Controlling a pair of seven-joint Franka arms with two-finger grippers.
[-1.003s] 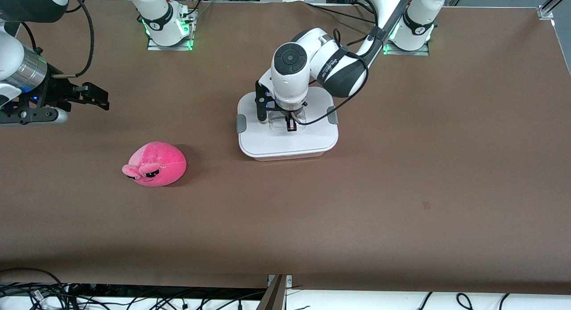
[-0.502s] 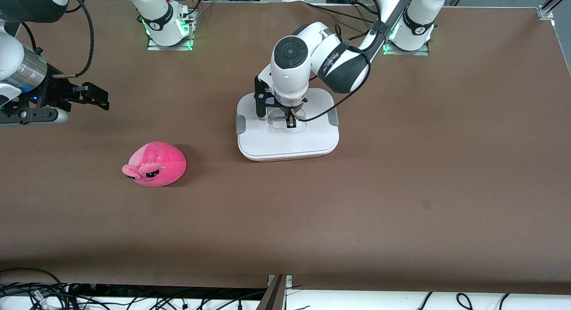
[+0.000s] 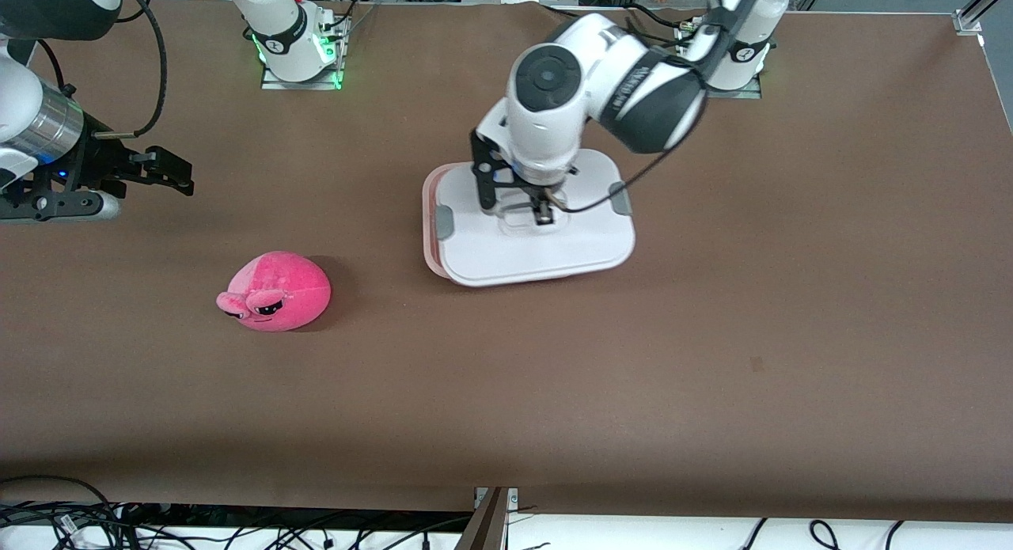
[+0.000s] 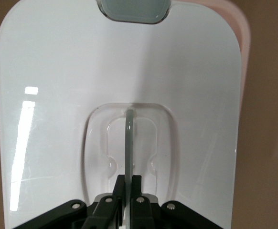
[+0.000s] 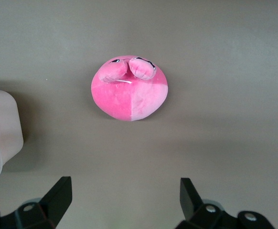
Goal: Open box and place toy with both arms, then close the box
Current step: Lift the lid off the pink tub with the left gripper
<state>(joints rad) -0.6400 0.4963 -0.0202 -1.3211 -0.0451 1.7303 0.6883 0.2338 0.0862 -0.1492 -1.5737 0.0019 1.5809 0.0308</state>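
Over the box (image 3: 431,218), left fingers (image 4: 134,191) pinch the lid handle (image 4: 128,143) — right fingers (image 5: 58,195) spread.

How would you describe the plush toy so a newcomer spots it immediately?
On the brown table, look toward the right arm's end, nearer the front camera than the white-lidded box. The toy lies alone there: a round bright-pink plush blob with dark eyes, the only soft thing in sight.
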